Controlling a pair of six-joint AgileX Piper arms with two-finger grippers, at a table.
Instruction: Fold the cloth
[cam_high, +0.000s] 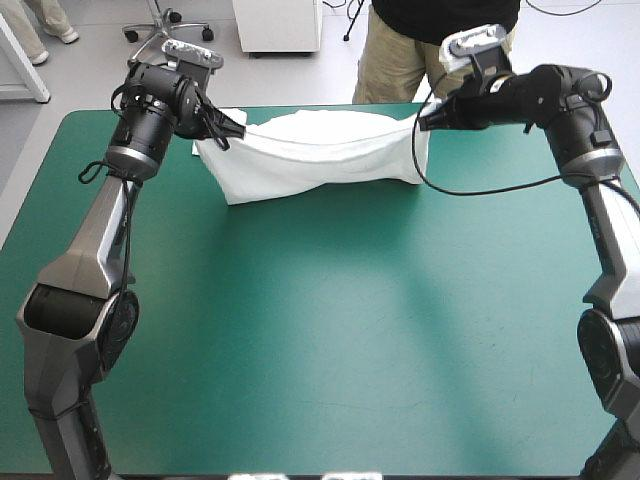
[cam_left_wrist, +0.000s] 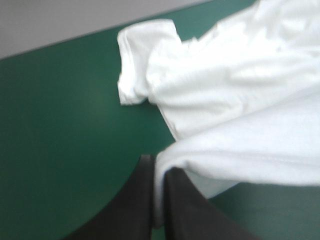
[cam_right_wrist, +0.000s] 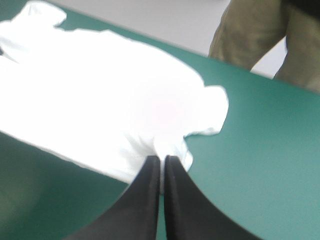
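Soft matt white cloth T-shirt (cam_high: 315, 150); smooth matt teal-green table cover (cam_high: 330, 330).

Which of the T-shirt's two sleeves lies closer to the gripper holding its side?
The sleeve by the right gripper: it sits just beside the shut fingers, while the other sleeve lies farther ahead of the left gripper.

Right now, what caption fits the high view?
Left end effector and right end effector hold the T-shirt stretched over the table.

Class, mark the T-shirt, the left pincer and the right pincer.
T-shirt (cam_high: 320, 155): high view, middle of the cloth.
left pincer (cam_left_wrist: 159, 165): left wrist view, between its fingertips.
right pincer (cam_right_wrist: 162, 159): right wrist view, between its fingertips.
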